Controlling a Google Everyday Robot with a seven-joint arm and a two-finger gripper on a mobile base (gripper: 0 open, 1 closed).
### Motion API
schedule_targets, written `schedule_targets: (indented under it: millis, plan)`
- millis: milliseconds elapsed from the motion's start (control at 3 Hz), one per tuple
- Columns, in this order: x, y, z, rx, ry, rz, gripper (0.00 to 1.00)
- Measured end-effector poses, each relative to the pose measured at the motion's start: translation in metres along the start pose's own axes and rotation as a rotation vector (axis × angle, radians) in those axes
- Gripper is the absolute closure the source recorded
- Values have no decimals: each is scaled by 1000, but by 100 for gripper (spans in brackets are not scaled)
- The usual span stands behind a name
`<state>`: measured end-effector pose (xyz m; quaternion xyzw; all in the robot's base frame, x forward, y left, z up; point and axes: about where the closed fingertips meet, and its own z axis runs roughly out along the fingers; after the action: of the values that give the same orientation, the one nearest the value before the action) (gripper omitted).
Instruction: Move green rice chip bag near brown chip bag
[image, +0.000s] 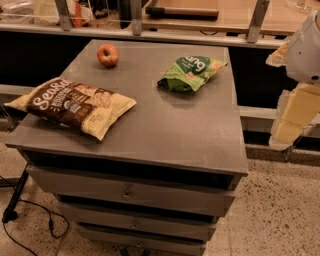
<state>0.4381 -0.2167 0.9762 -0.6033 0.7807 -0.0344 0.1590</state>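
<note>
The green rice chip bag (190, 73) lies on the grey table top (165, 125) at the back right. It is small and light green, with a dark green patch and white letters. The brown chip bag (72, 105) lies flat at the front left, partly over the table's left edge. It is dark brown with "Sea Salt" script and cream edges. The two bags are far apart. My white arm (306, 47) shows at the right edge of the view. My gripper (294, 117) hangs beside the table's right side, apart from both bags.
A red apple (108, 55) sits at the back left of the table, behind the brown bag. The table has drawers (130, 192) below. A counter with metal posts (136, 17) runs behind. A black cable (30, 220) lies on the speckled floor at the left.
</note>
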Motion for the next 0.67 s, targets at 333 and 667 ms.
schedule_targets:
  millis: [333,667]
  plan:
    - [0,0,0,0,0,0,0]
    - [-8,-18,11,20,-98,90,0]
